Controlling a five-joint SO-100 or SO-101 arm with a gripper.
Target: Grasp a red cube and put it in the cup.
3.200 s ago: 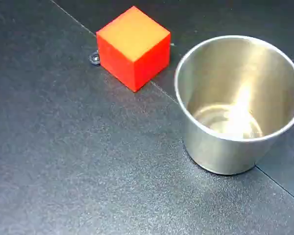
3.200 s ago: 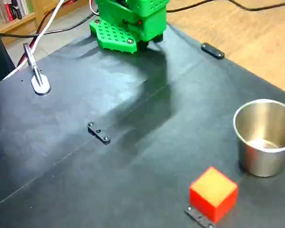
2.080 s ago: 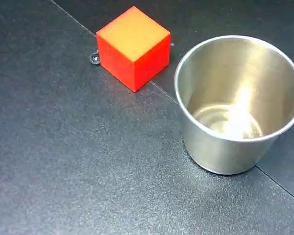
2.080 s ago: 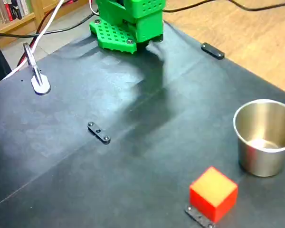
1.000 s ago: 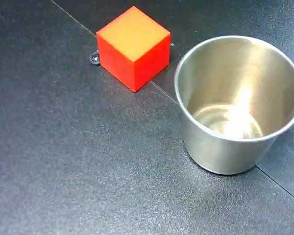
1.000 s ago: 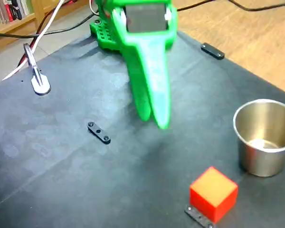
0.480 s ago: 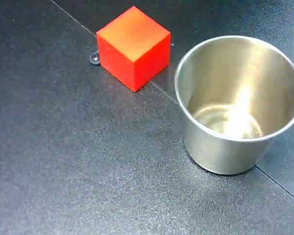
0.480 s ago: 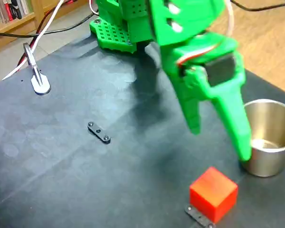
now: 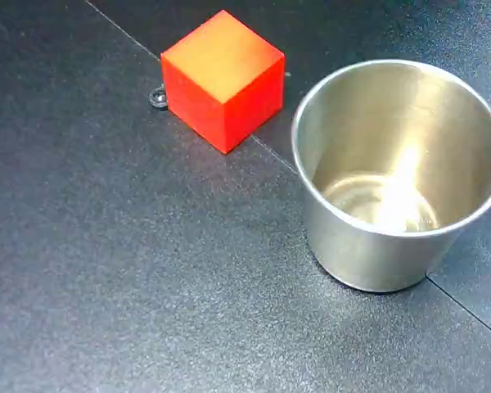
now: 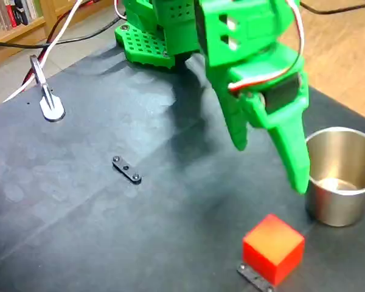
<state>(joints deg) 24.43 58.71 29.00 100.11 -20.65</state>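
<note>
Since approx half a sec ago, green gripper (image 10: pixel 271 169) has drawn back a little in the wide fixed view: its long fingertip, prev. low in front of the steel cup (image 10: pixel 341 175), now sits higher and further left; cube and cup unmoved.

Close fixed view: red cube (image 9: pixel 222 79) rests on the black tabletop (image 9: pixel 131 270), up and left of the cup (image 9: pixel 399 172), apart from it, not touching. One vertical edge faces the camera; top face lighter orange. Small metal ring (image 9: pixel 158 99) at the cube's left foot. Cup upright, mouth open, empty. No gripper in shot.

Wide fixed view: gripper hangs above the table, fingers spread, nothing between them; the longer finger's tip shows against the cup's left side, the shorter one well left. Cube (image 10: pixel 273 247) lies below and ahead, nearer the camera than the cup, corner-on, a flat black bracket (image 10: pixel 255 277) at its base. Another bracket (image 10: pixel 126 169) lies mid-table; green arm base (image 10: pixel 147 45) at the far edge.

Handling (judgement): cube looks rigid, light, matte, so prob. good grip, not fragile. No long axis; sides equal. Best hold is across two opposite flat side faces, wrist turned to square with them, not across corners
</note>
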